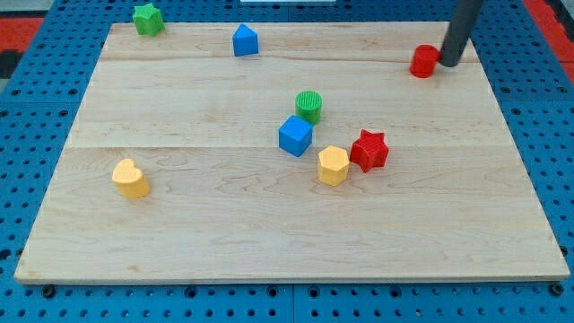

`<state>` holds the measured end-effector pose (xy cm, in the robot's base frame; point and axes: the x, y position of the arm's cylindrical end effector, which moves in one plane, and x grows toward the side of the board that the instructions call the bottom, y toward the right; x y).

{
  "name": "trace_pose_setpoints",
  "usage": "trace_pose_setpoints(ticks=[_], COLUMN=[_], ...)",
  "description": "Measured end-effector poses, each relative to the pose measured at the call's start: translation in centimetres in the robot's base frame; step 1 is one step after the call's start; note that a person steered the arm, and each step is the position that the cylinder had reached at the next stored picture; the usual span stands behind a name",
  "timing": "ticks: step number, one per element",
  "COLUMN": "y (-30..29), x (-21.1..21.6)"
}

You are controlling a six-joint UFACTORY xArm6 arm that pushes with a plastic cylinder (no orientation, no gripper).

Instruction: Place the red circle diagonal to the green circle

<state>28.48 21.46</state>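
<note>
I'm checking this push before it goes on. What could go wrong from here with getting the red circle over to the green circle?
1. My tip sits at the red circle's right side, near the board's top right corner; an off-centre push could let it slip away.
2. The red star, yellow hexagon and blue cube crowd the green circle, so an overshoot could knock them.

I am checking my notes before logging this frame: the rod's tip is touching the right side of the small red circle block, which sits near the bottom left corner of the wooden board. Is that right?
Not quite. The camera view shows the small red circle block near the top right corner of the wooden board, not the bottom left. My tip is indeed at the right side of that block.
</note>
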Motion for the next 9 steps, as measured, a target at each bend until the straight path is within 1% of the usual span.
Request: trace_pose_setpoints(ticks=[2, 3, 4, 5, 6, 7, 8, 9], y=[-5.0, -7.5, -6.0, -7.9, -12.8, -13.6, -11.2, -9.7], x=[3.0, 2.4, 0.8, 1.4, 2.7, -0.1, -2.2, -2.3])
